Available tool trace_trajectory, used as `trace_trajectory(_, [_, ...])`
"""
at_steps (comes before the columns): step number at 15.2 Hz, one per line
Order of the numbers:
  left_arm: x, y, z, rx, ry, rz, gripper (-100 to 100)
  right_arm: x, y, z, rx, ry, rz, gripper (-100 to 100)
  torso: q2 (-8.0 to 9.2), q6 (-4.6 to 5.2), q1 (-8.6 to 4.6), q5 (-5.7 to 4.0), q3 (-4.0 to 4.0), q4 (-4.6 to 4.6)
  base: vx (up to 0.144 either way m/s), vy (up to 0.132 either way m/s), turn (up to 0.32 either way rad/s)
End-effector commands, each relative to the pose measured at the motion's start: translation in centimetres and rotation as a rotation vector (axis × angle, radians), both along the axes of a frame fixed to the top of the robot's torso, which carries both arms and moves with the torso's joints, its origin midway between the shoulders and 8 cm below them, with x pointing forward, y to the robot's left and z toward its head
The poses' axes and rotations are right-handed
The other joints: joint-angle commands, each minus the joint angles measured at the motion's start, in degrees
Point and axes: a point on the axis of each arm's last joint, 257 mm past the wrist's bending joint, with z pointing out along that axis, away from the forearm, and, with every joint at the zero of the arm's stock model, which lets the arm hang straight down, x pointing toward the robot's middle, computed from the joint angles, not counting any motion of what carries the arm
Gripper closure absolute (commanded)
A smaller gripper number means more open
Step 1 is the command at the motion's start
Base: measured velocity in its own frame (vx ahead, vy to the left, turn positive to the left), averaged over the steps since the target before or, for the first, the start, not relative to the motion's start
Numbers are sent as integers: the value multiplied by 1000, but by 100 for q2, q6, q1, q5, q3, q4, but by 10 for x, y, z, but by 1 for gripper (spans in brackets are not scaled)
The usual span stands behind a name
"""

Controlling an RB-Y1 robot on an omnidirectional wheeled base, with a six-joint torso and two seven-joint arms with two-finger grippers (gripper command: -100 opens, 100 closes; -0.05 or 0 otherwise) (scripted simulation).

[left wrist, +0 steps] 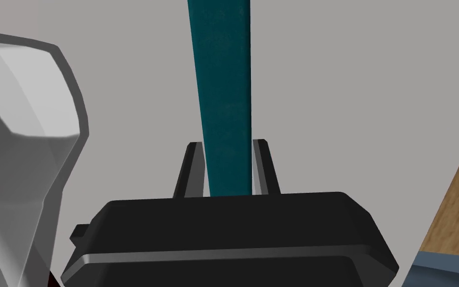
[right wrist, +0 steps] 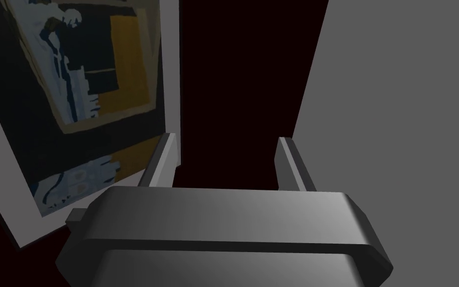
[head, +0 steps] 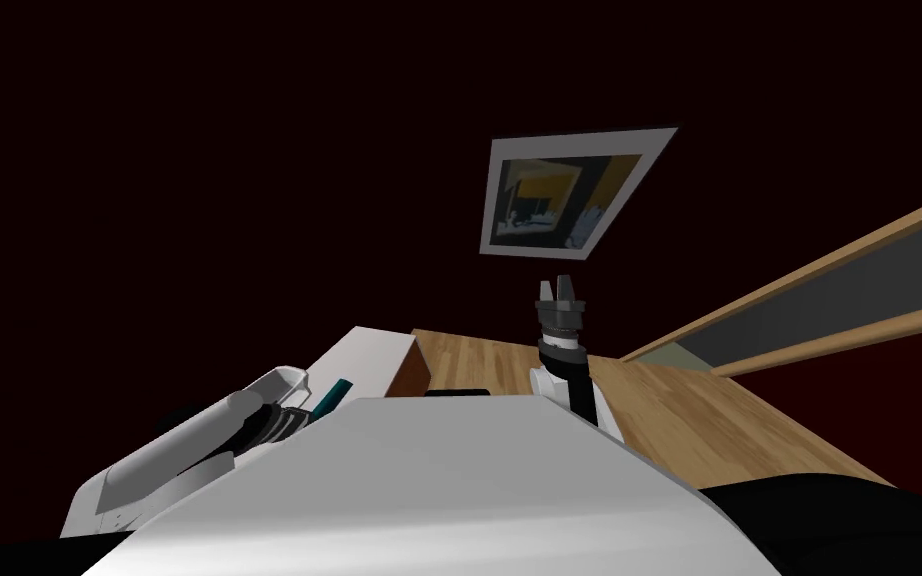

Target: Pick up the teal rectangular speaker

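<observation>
the left gripper [left wrist: 226,144] is clamped on the narrow sides of the teal rectangular speaker [left wrist: 222,84], which reaches out from its fingers across the white surface [left wrist: 348,99]; whether they touch, i cannot tell. right of that surface, the right gripper [right wrist: 226,138] stands raised, jaws apart.

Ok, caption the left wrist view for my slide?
Left gripper shut on the slim teal speaker, light grey surface behind.

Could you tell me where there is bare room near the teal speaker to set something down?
The grey surface is bare between the teal speaker and its edge by the wood floor. Crowded at the speaker, where the left claw presses its sides.
</observation>
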Motion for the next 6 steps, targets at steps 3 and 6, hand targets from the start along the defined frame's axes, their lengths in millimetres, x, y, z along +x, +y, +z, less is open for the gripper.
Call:
trace_trajectory(3, [-4, 2, 11, -1, 3, 6, 100, 0, 0, 0, 0, 0, 0, 0, 0, 1, 0, -3, 0, 1, 2, 0, -29])
trace_trajectory(6, [-5, 3, 13, 0, 2, 6, 100, 0, 0, 0, 0, 0, 0, 0, -1, 1, 0, -3, 0, 0, 2, 2, -16])
